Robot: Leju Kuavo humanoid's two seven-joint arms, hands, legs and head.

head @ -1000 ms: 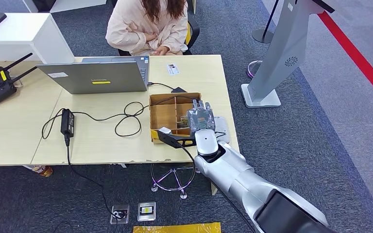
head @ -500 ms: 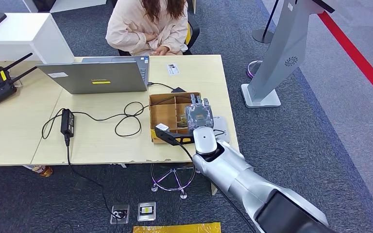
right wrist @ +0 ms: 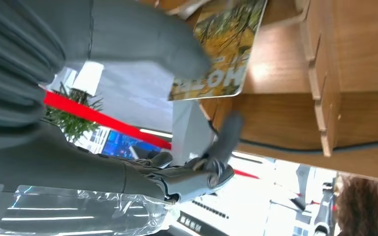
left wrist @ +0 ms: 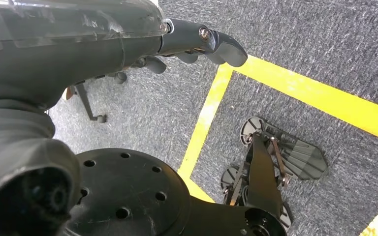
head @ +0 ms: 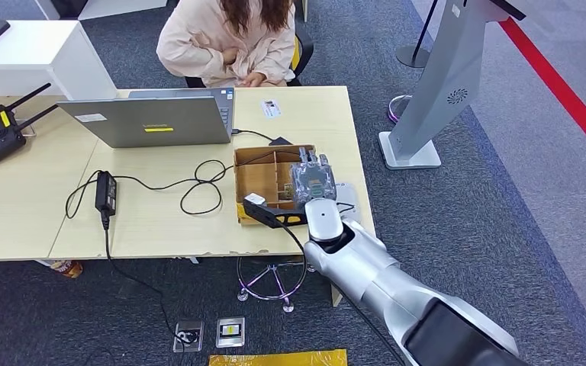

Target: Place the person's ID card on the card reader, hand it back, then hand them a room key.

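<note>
The right hand (head: 312, 180) reaches over the right side of the wooden box (head: 263, 181) on the worktop (head: 160, 217), palm down above the compartments. In the right wrist view its thumb (right wrist: 142, 37) lies against a card (right wrist: 220, 54) printed with yellow foliage (a room key, by the look of it), which sits at the box's wooden wall; whether the hand has the card clamped or merely touches it I cannot tell. The other fingers (right wrist: 197, 174) are apart, curling loosely below the card.

The ID card (head: 272, 108) lies on the far edge of the worktop, near the person (head: 225, 38) seated behind it. The white card reader (head: 347, 202) sits just beside the box, partly hidden by the right arm.

A laptop (head: 149, 120) stands open to the left of the box, with a black cable (head: 202, 183) looped in front of it.

The left hand (left wrist: 192, 42) hangs over grey carpet with yellow lines, fingers open, holding nothing.
</note>
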